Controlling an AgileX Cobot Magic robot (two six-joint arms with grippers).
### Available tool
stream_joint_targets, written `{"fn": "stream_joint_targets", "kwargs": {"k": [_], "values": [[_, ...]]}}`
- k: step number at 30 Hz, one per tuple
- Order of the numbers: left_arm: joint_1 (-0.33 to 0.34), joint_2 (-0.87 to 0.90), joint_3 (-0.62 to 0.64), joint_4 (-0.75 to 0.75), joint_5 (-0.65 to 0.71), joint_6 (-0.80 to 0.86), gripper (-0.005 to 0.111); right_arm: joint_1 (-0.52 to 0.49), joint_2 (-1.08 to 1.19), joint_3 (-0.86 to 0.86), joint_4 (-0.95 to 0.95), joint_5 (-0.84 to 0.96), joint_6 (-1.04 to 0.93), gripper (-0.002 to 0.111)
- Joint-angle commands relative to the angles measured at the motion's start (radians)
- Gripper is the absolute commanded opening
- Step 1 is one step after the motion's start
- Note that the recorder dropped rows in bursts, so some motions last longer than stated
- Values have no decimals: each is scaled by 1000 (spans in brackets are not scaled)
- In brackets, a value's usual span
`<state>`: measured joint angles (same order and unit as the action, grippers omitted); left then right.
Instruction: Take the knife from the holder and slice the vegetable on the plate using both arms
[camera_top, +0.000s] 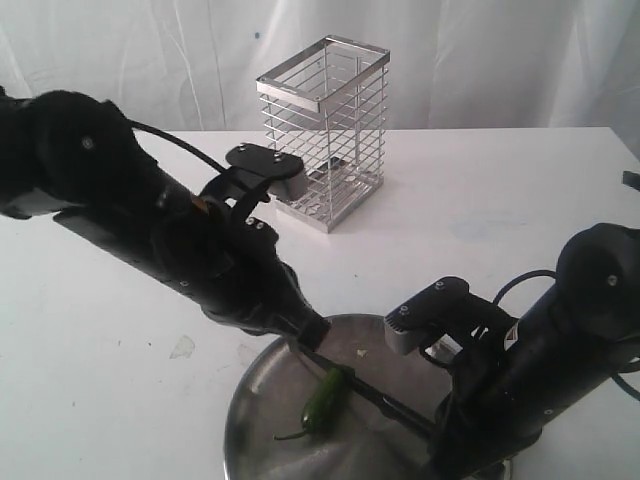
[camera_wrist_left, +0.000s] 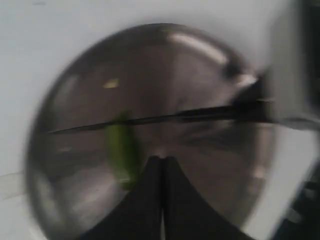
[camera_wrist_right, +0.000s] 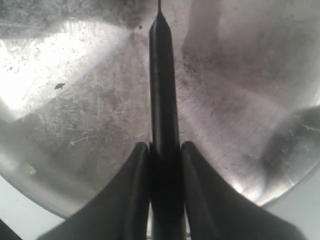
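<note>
Nearest the camera, the large round shiny stainless-steel plate (camera_top: 262, 408) sits at the front edge of the white worktop (camera_top: 480, 220) and holds one small dark green chili pepper (camera_top: 325, 400) with a thin curved stem. Across the plate runs the slim all-dark knife (camera_top: 372, 392); the right tool (camera_wrist_right: 165, 165) grips its rounded handle between both fingers, and its blade passes over the pepper. Just beside the pepper, the left tool (camera_wrist_left: 162, 165) hangs with its jaws pressed together, holding nothing. Farther back stands the tall silver wire holder (camera_top: 325, 130), with a small dark thing visible low inside. No writing is readable.
</note>
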<state>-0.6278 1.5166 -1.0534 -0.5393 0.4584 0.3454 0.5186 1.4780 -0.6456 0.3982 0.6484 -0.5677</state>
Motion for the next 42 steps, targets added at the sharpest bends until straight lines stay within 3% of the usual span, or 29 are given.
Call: {"fn": "stream_joint_targets", "kwargs": {"k": [1, 5, 8, 10, 15, 18, 24, 32, 42], "values": [[-1, -57, 6, -558, 307, 527, 0, 1, 0, -7, -6, -8, 3, 0], [-1, -76, 6, -908, 721, 824, 0, 1, 0, -7, -6, -8, 3, 0], [5, -110, -5, -1094, 763, 942, 0, 1, 0, -7, -6, -8, 3, 0], [31, -142, -24, -1130, 763, 989, 0, 1, 0, -7, -6, -8, 3, 0], [87, -206, 0, -926, 209, 822, 0, 1, 0, -7, -6, -6, 3, 0], [87, -191, 77, -801, 64, 777, 0, 1, 0, -8, -6, -8, 3, 0], [87, -72, 195, -768, -95, 780, 2, 1, 0, -11, -6, -18, 3, 0], [87, 107, 199, -869, -162, 857, 43, 1, 0, -11, -6, -18, 3, 0], [58, 246, 161, -1150, -148, 1138, 44, 1, 0, -11, -4, -25, 3, 0]]}}
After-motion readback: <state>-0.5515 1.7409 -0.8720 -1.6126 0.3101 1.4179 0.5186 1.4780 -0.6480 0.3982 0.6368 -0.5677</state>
